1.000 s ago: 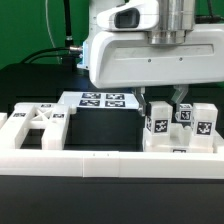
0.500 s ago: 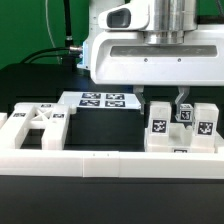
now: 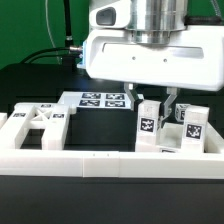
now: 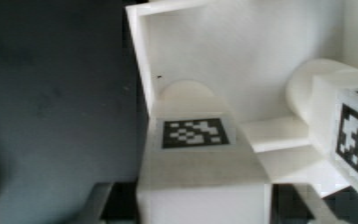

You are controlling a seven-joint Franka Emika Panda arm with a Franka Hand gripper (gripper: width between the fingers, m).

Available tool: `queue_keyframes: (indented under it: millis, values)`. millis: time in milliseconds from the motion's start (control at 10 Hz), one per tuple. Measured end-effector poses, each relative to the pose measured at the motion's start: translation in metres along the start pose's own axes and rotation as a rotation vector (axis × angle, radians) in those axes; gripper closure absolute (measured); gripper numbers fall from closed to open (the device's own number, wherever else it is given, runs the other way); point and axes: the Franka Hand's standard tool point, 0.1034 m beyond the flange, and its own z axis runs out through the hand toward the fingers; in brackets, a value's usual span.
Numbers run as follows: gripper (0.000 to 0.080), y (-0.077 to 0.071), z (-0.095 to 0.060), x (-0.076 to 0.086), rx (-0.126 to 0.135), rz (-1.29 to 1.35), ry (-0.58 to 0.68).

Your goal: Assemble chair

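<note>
We find the pincer (image 3: 155, 101) closed down on the tagged post (image 3: 147, 127), which stands upright toward the exterior view's right. In the wrist view that same white post runs straight out from between the jaws, its square tag facing the camera, so we read this as a clamp and not a hover. Near it, further to the exterior view's right, a second post (image 3: 192, 126) also stands upright. Both rise from a white block of parts (image 3: 170, 150) that sits on the desk (image 3: 100, 130) just behind the border wall (image 3: 100, 165). Whether the held post is fully seated in that block we cannot tell — the joint is hidden low down.

Well apart, on the exterior view's left, the slatted part (image 3: 35, 125) lies flat and loose, touching nothing of that group. The marker board (image 3: 100, 100) lies further back, between the two.

Our judgement is that the chair is partway there. Some posts seem gathered into one group on the right, one of them in the grip — yet the slatted part is not joined, and no finished chair shape shows. We would guess that seating this post and bringing in the slatted part are what remain.
</note>
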Motion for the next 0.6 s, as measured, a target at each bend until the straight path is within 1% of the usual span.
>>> queue_keyframes:
  millis: [100,200,300,400,500,600]
  values:
    - [0.0501,-0.001,-0.001,0.000,0.002,-0.001,0.001]
    - [0.0285,-0.001,-0.006,-0.001,0.008,-0.010,0.006]
    - [0.0193,0.003,-0.015,-0.006,0.015,-0.017,0.008]
    - [0.0193,0.004,-0.022,-0.013,0.020,-0.019,0.006]
    - [0.0158,0.006,-0.026,-0.018,0.026,-0.023,0.011]
    - [0.0152,0.006,-0.023,-0.018,0.023,-0.022,0.010]
